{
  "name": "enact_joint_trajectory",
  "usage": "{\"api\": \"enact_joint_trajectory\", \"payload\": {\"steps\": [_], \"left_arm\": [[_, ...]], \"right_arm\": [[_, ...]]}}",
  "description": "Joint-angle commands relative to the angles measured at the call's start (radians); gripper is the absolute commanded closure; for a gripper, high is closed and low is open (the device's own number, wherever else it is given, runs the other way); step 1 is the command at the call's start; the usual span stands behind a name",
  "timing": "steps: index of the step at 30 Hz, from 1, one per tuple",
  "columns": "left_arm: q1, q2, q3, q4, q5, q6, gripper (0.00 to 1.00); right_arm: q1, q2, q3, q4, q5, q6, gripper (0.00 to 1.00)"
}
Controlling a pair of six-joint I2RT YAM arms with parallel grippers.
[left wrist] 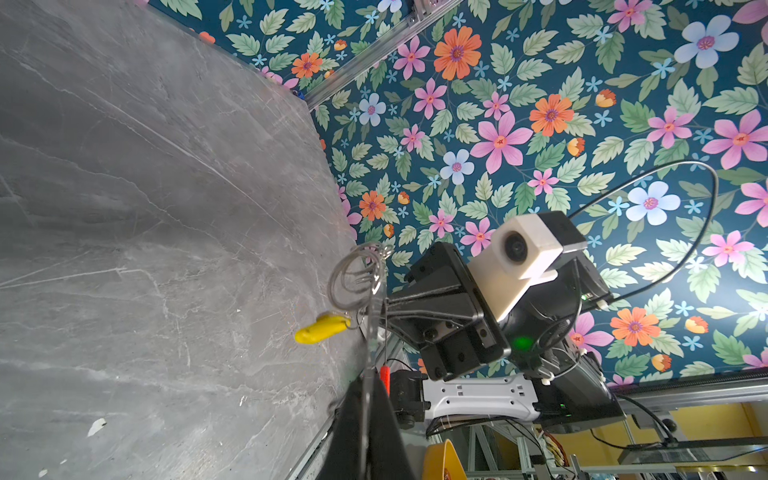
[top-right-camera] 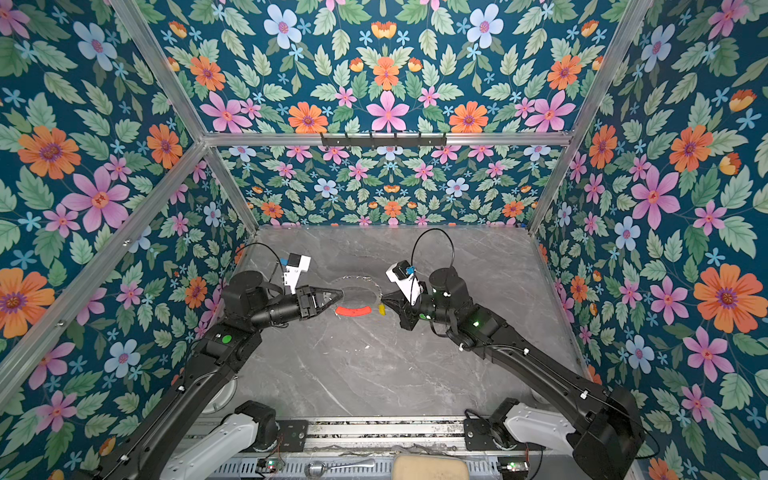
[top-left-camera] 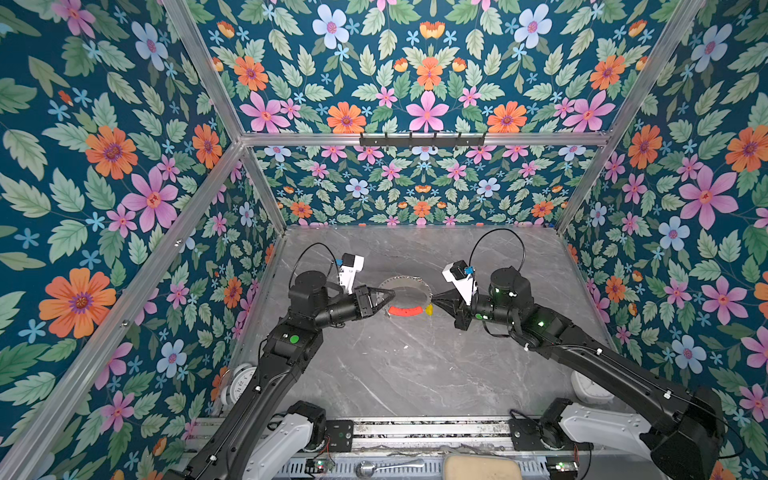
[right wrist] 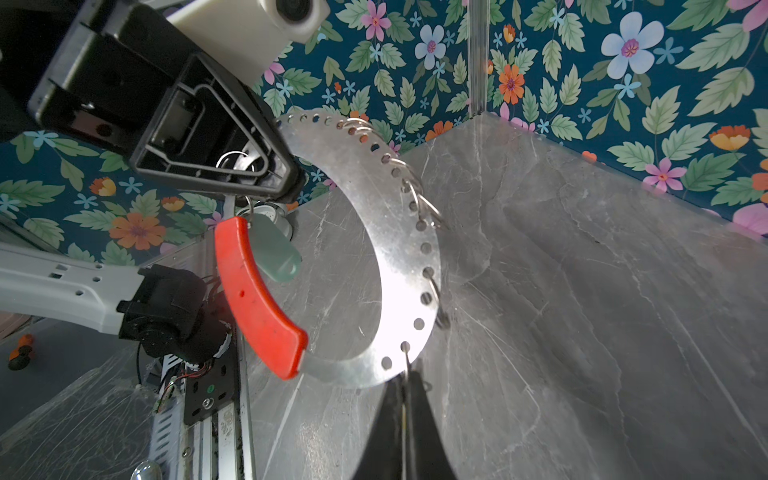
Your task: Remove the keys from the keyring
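Keyring (right wrist: 399, 232), a flat perforated metal crescent with a smooth red sleeve (right wrist: 257, 299), is held mid-frame over the veined grey marble table (top-left-camera: 415, 365). The left gripper (top-left-camera: 390, 296) is clamped on its left edge. The right gripper (top-left-camera: 434, 297) is pinched closed on a thin split ring (right wrist: 407, 360) at its right rim. A yellow tag (left wrist: 322, 329) and a mint tag (right wrist: 276, 253) dangle from it.

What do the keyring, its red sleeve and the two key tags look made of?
Keyring: flat sheet metal, brushed grey, glaring under the light, holes punched along its edge. Red sleeve: matte plastic or rubber, evenly coloured. Yellow tag: glossy plastic, by its highlight. Mint tag: smooth plastic, perhaps slightly translucent.
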Motion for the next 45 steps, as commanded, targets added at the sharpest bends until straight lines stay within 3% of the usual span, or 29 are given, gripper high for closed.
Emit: {"api": "enact_joint_trajectory", "payload": {"steps": [1,3,8,10,15,18,21,23,27,29,30,32,35,39,42,45], "left_arm": [[0.004,0.0,-0.013,0.025,-0.003,-0.008,0.92],[0.004,0.002,-0.027,0.039,-0.008,-0.013,0.82],[0.013,0.014,-0.041,0.047,-0.025,-0.007,0.4],[0.016,0.017,-0.043,0.046,-0.039,0.004,0.28],[0.019,0.026,-0.011,-0.024,-0.14,0.105,0.12],[0.019,0.02,0.019,-0.091,-0.242,0.221,0.09],[0.019,0.02,0.006,-0.063,-0.251,0.248,0.09],[0.019,0.017,-0.015,-0.047,-0.269,0.249,0.09],[0.018,0.033,-0.023,-0.07,-0.282,0.27,0.09],[0.018,0.038,-0.024,-0.093,-0.293,0.291,0.09],[0.018,0.04,-0.027,-0.095,-0.294,0.298,0.09],[0.018,0.042,-0.035,-0.091,-0.283,0.299,0.09],[0.018,0.053,-0.048,-0.061,-0.235,0.295,0.12],[0.018,0.048,-0.07,-0.008,-0.182,0.287,0.12],[0.012,0.02,-0.12,0.116,-0.132,0.253,0.12],[0.006,0.001,-0.187,0.266,-0.104,0.206,0.13]], "right_arm": [[0.003,-0.008,0.009,0.017,0.009,0.02,1.0],[0.002,-0.009,0.013,0.006,0.006,0.028,1.0],[0.003,-0.011,0.024,-0.018,-0.001,0.045,1.0],[0.003,-0.012,0.025,-0.021,-0.004,0.058,1.0],[0.002,-0.004,0.036,-0.047,0.016,0.087,1.0],[0.002,0.015,0.064,-0.098,0.03,0.109,1.0],[0.006,0.053,0.122,-0.196,0.082,0.138,1.0],[0.01,0.095,0.184,-0.313,0.134,0.142,1.0],[0.014,0.236,0.357,-0.63,0.107,0.115,1.0],[0.019,0.228,0.32,-0.581,-0.045,0.119,1.0],[0.019,0.212,0.29,-0.524,-0.071,0.151,1.0],[0.021,0.233,0.325,-0.593,-0.041,0.113,1.0],[0.016,0.2,0.276,-0.473,-0.187,0.138,1.0],[0.017,0.2,0.306,-0.48,-0.087,0.12,1.0],[0.022,0.176,0.263,-0.367,-0.119,0.11,1.0],[0.032,0.124,0.169,-0.182,-0.074,0.105,1.0]]}}
